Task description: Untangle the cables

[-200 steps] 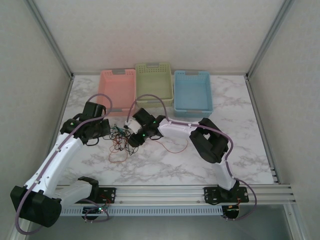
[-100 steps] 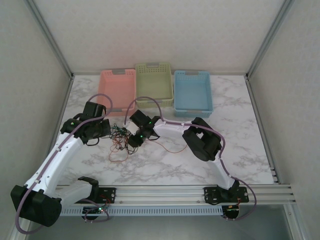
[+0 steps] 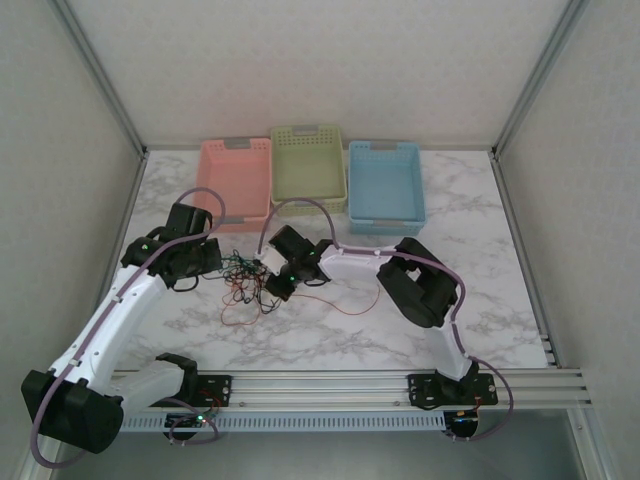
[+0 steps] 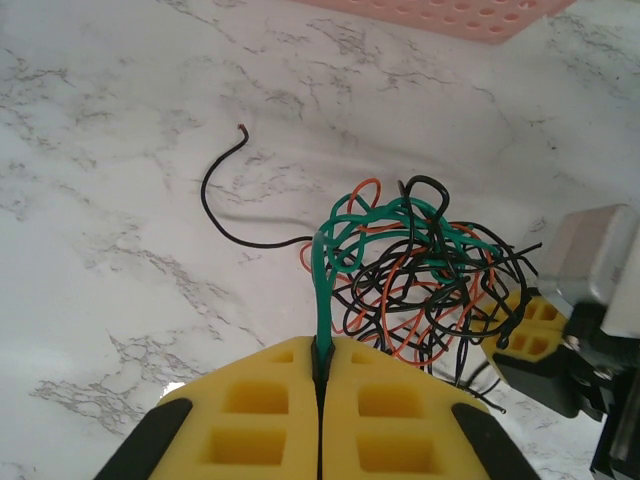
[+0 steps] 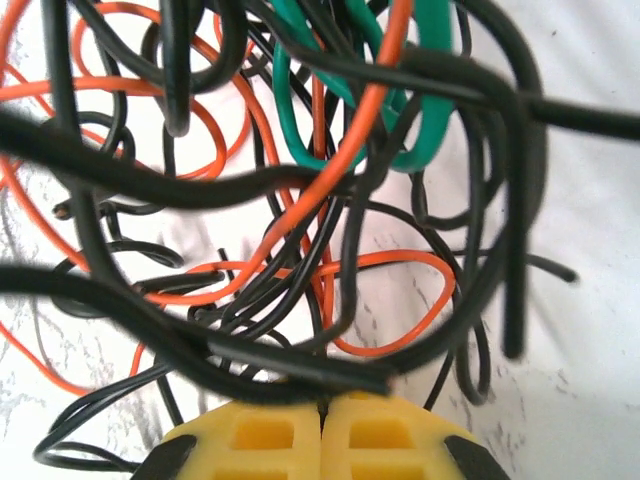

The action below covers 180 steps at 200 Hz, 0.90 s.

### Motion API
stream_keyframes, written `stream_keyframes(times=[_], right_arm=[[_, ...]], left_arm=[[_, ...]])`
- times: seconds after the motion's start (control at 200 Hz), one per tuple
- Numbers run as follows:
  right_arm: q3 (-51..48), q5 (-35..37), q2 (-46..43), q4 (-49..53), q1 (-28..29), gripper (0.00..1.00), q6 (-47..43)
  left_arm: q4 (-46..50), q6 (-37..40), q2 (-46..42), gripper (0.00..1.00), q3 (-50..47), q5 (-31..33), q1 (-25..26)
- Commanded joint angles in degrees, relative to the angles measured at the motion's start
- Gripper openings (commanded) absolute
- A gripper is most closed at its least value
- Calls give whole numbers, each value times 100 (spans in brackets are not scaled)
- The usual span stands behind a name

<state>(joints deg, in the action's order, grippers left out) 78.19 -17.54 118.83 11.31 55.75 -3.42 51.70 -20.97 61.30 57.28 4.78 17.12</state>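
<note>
Cables (image 3: 245,278) lie in one tangled clump on the marble table (image 3: 490,235), left of centre, between the two grippers and just in front of the pink basket (image 3: 236,185). Top view: the left gripper (image 3: 220,264) touches the clump's left side and the right gripper (image 3: 270,288) its right side. There are three baskets in a row at the back edge, pink, green basket (image 3: 308,170) and blue basket (image 3: 385,188). A red-orange loop trails out right and another toward the near side. There is bare marble to the right of the clump and in front of it. Enclosure walls run along both sides and an aluminium rail (image 3: 350,380) along the near edge. Left wrist view: the left gripper (image 4: 320,362) has its yellow pads pressed together, pinching one green cable (image 4: 324,285) that rises straight into the knot. Red-orange cable (image 4: 372,305) and black cable (image 4: 470,275) coil through it, and I cannot count the strands. One black free end curls out left over open marble. The pink basket's edge (image 4: 450,12) runs along the top. The right gripper (image 4: 512,334) touches the knot's right side. Right wrist view: the right gripper (image 5: 322,412) has its pads closed with no gap, and a black cable (image 5: 300,368) lies across the tips, apparently nipped in the seam. The green cable (image 5: 425,110) forms loops at the top, with red-orange cable (image 5: 345,160) and many black strands crossing over white marble.
</note>
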Motion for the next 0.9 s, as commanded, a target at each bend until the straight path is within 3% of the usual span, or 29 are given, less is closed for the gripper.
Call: stream_keyframes(times=[0.0,0.465,0.896], right_arm=[[-202,135,-305,-372,40,1,127],[-388,666,-384,-753,32,0,281],[-1150,229,-1011,-1451,-212,0,513]], left_arm=[[85,83,15,0,-57,-103,-60],[5,225,233,0,-41,-504,-69],[86,120,1,0,-32,125,-69]])
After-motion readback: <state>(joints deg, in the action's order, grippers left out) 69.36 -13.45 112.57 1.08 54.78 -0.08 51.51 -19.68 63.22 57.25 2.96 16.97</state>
